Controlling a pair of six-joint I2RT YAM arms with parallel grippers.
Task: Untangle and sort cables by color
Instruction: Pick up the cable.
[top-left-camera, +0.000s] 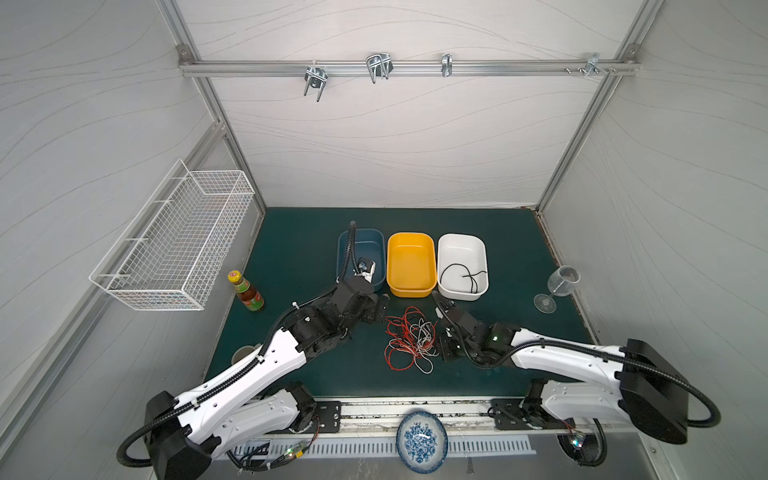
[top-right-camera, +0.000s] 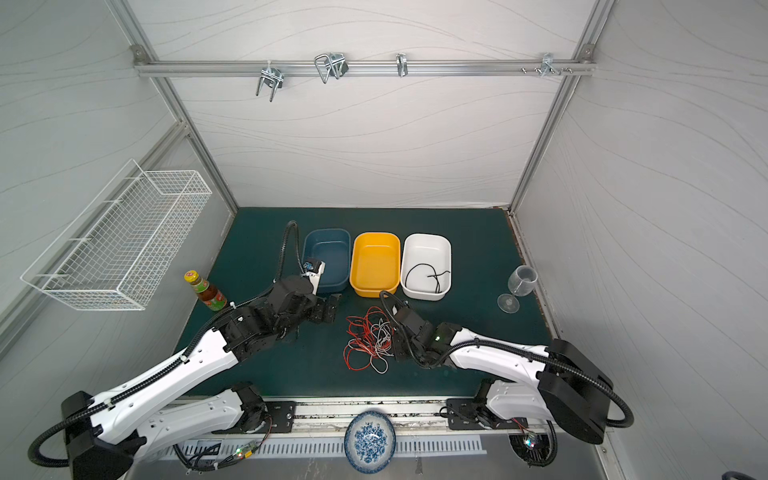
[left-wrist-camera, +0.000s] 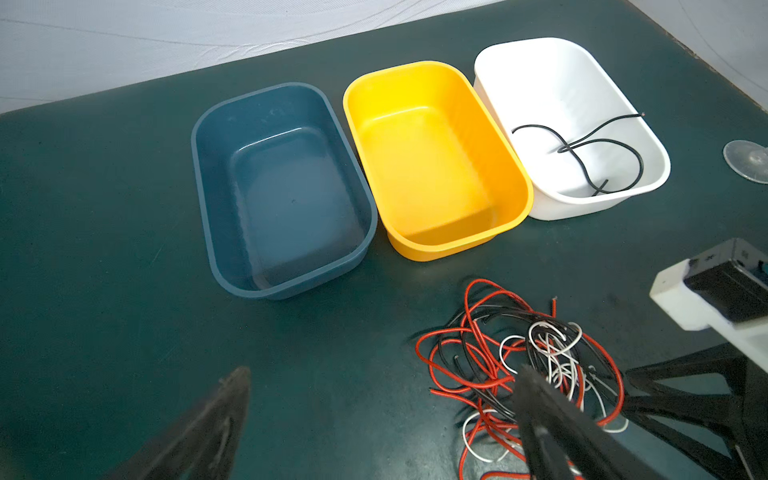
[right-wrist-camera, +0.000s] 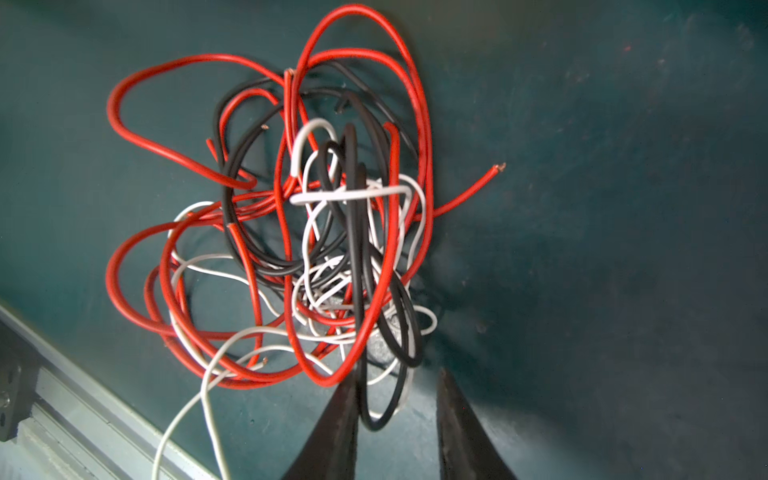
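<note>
Loop of black cable (right-wrist-camera: 374, 426) between the parted tips of my right tool (right-wrist-camera: 397, 374), three o'clock of the tangle (top-left-camera: 409, 340); pinch it alone, lift slowly. My left tool (left-wrist-camera: 384, 370) gapes wide.

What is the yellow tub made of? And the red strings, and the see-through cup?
Yellow tub: likely plastic, smooth, slightly glossy, with rounded moulded corners. Red cables: probably a rubbery coating over metal; bare coppery tips show. Goblet: clear glass or clear plastic; the look leaves it open.
</note>
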